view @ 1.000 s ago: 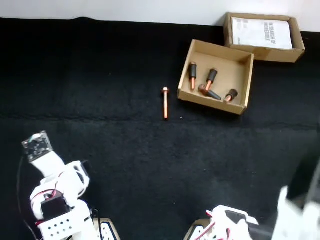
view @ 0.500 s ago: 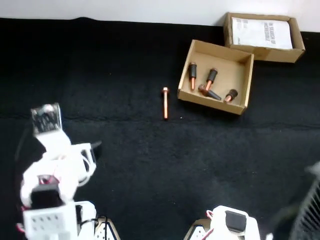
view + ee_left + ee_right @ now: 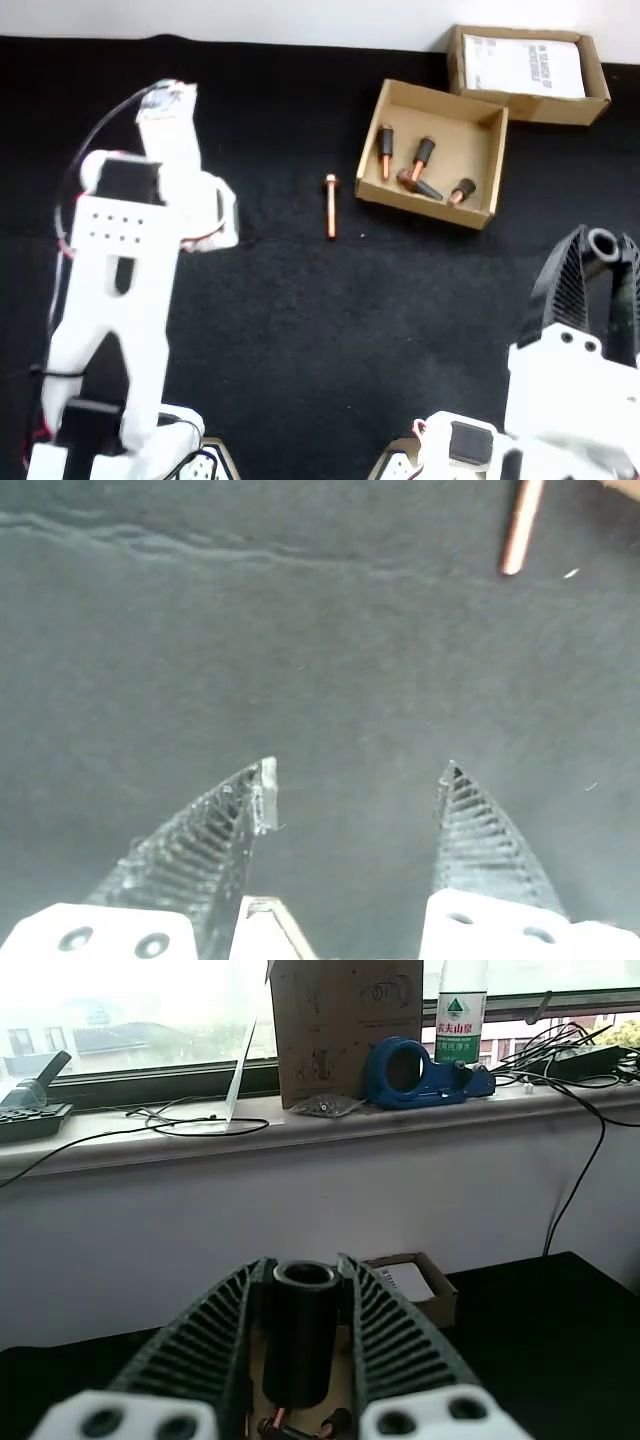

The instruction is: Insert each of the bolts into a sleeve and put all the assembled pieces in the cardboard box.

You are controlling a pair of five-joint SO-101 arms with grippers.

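A copper bolt lies alone on the black mat, left of the open cardboard box. Several bolts fitted with black sleeves lie inside that box. My left arm stretches over the mat's left side. Its gripper hangs open above bare mat, with the bolt farther off and to one side. My right gripper stands raised at the near right, shut on a black sleeve held upright between its fingers.
A second cardboard box holding a printed sheet stands behind the first at the back right. The mat ends at a white wall along the far edge. Both arm bases sit at the near edge.
My left arm has risen from the near left and stretched forward over the mat, nearer the bolt. The right arm has lowered into view with the sleeve in its gripper.
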